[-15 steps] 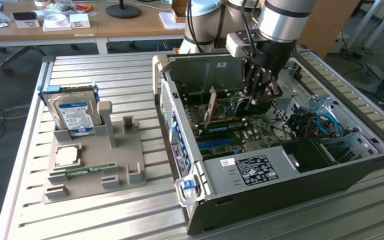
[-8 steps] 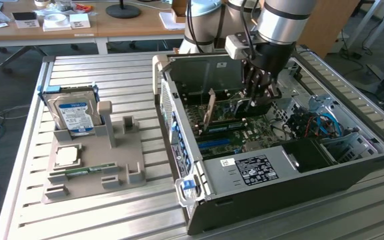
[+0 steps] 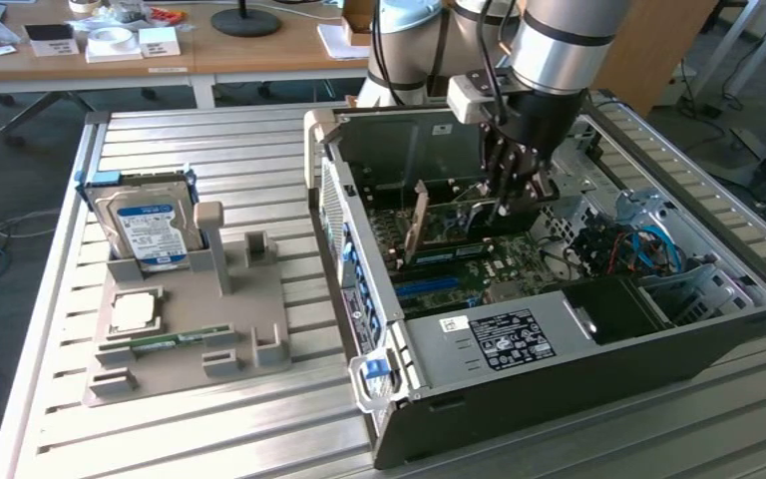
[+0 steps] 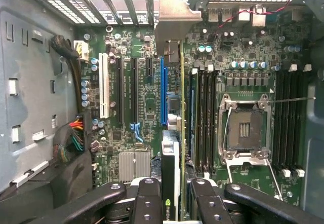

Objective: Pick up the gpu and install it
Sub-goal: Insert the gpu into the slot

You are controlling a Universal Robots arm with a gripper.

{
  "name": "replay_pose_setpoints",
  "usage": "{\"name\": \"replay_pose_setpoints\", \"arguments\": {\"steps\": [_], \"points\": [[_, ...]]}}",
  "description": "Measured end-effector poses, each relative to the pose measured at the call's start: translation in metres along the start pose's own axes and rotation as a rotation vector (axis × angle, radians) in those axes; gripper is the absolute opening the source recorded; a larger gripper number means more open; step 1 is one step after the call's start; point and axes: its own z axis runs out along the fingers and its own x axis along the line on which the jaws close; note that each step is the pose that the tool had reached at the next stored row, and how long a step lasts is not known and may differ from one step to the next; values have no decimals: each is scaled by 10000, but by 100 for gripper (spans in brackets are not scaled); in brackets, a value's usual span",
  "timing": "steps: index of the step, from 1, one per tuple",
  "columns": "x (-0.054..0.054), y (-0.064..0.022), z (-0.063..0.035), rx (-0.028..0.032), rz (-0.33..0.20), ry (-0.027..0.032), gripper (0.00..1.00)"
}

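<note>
Care counts now: our tool [image 4: 175,187] pinches the gpu [image 4: 170,153] on its edge, close to the blue slot [image 4: 163,89]. We should keep it straight and press down slowly.

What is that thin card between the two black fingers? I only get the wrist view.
Observer: That is the gpu, gripped by the end effector. The exterior view shows the arm holding it upright inside an open computer case that lies on its side on a slatted metal table.
Visitor: Is anything outside the case?
Observer: Yes. On the exterior view's left, a grey holder carries a blue-labelled hard drive standing on edge.
Visitor: Anything else on that holder?
Observer: A square processor chip lies flat on it, in front of the hard drive.
</note>
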Motion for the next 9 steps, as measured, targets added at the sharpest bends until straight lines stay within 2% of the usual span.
{"name": "replay_pose_setpoints", "arguments": {"steps": [3, 9], "points": [[1, 3, 45, 8, -1, -3, 27], [1, 4, 69, 8, -1, 0, 27]]}}
